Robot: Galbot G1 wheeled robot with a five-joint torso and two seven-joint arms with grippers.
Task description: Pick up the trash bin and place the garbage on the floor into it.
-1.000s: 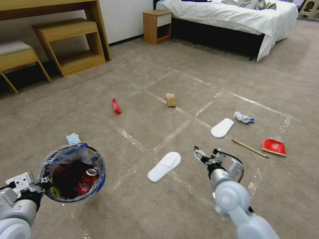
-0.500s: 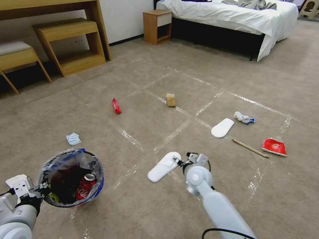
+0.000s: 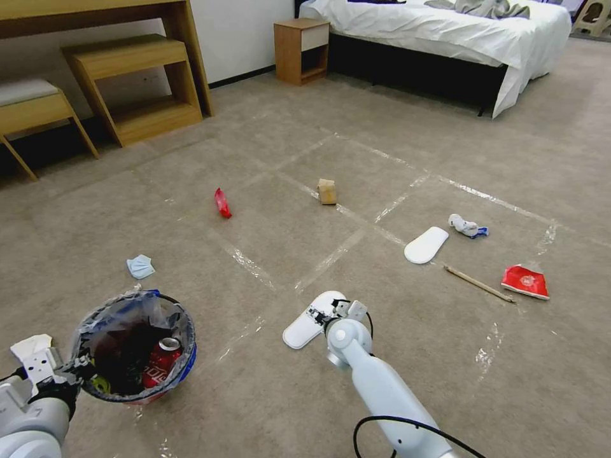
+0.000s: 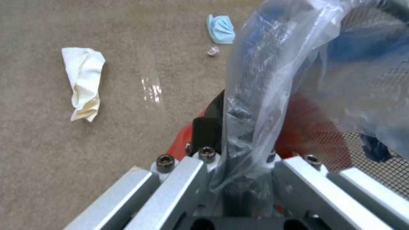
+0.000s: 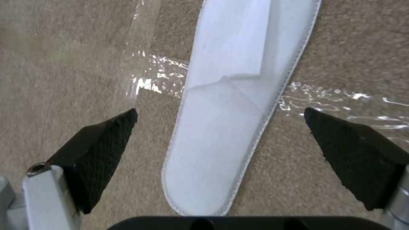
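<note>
The right gripper [image 5: 219, 143] hangs low over the near white slipper [image 5: 238, 95], fingers spread wide to both sides of it, so the slipper's long axis runs between them, across their closing line. The slipper lies flat on the floor [image 3: 382, 159], centre-near. At near left, the left gripper [image 3: 60, 372] pinches the rim of the trash bin [image 3: 133, 346].

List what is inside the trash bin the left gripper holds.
In the trash bin, clamped at its rim by the left gripper, lie a red soda can and something yellow-green on dark contents. The crinkled bag liner covers whatever lies deeper.
</note>
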